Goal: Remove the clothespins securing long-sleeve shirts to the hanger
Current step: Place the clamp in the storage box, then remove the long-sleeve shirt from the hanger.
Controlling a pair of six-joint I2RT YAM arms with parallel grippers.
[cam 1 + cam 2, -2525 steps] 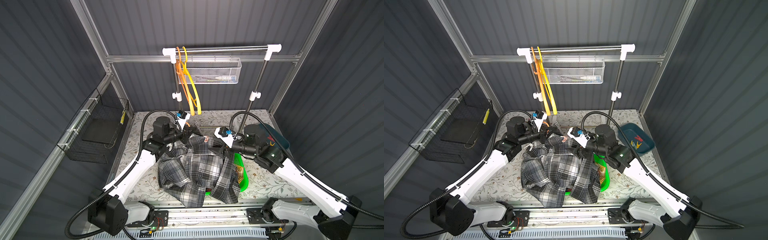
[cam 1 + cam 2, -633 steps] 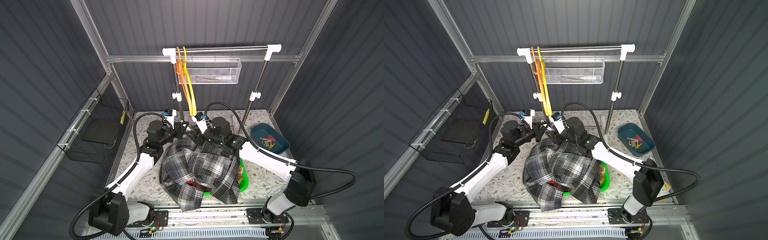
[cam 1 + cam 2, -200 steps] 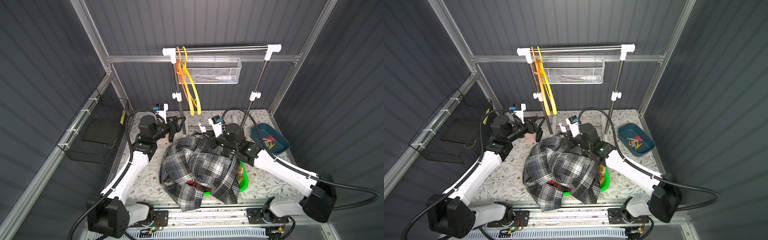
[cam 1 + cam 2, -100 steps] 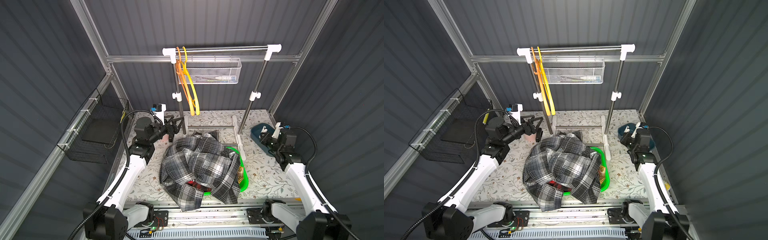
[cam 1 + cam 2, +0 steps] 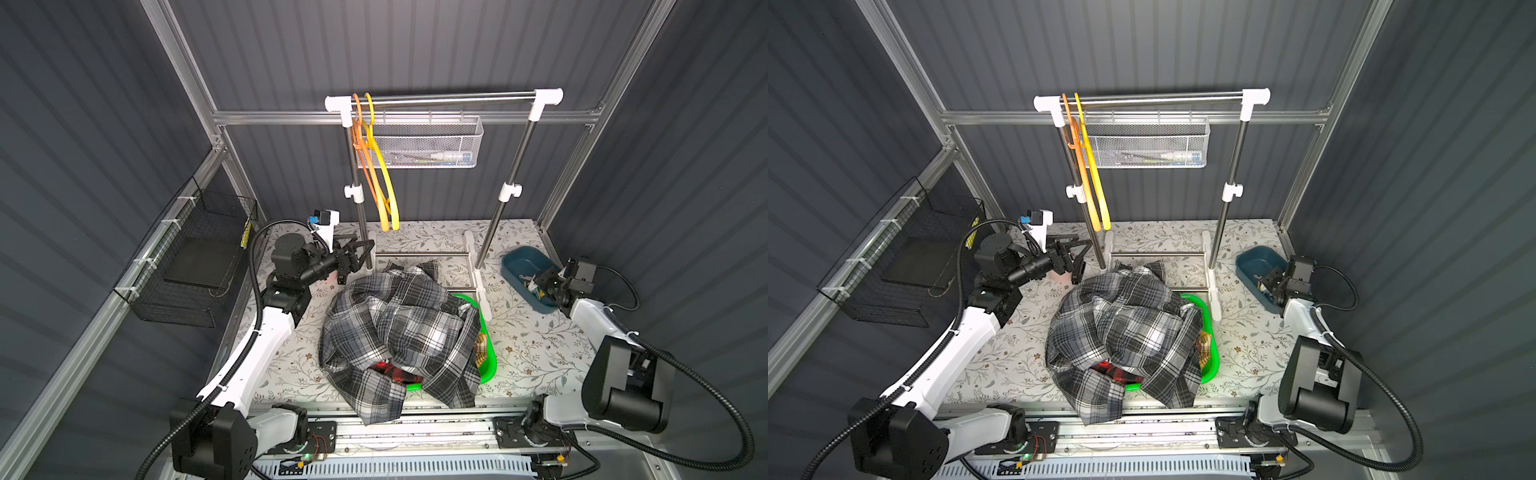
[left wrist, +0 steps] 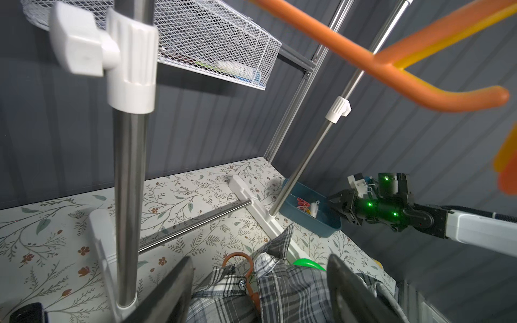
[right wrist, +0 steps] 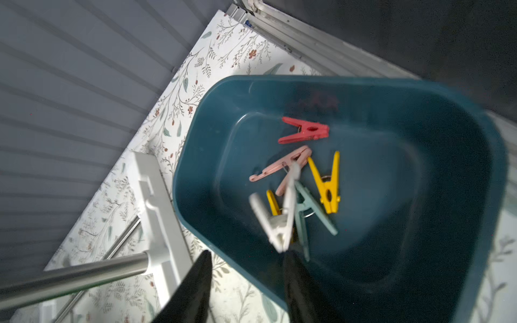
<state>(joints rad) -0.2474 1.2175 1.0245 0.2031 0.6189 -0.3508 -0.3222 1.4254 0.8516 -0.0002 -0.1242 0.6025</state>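
Note:
The grey-black-white long-sleeve shirt (image 5: 399, 324) lies heaped on the table, with red plaid (image 5: 390, 370) and yellow plaid (image 5: 482, 345) peeking from under it. An orange-brown hanger hook (image 6: 237, 257) sticks out at its collar. My left gripper (image 6: 258, 261) hangs open above that collar, beside the rack's left post (image 5: 362, 224). My right gripper (image 7: 247, 253) is open over the blue bin (image 7: 195, 139). A blurred white clothespin (image 7: 279, 221) sits just off one fingertip (image 7: 289, 256). Red (image 7: 305, 132), pink (image 7: 282, 166), yellow (image 7: 327, 181) and pale blue-green (image 7: 310, 212) clothespins lie in the bin.
A green basket (image 5: 486, 353) lies under the heap's right edge. Orange and yellow hangers (image 5: 374, 166) hang on the rack's rail beside a white mesh basket (image 5: 419, 145). A black wire basket (image 5: 199, 266) lines the left wall. The rack's right foot stands between heap and bin.
My right arm swung from the shirt heap out to the blue bin and its jaws opened, the white clothespin leaving them. My left arm drew back towards the rack's left post, its jaws opening.

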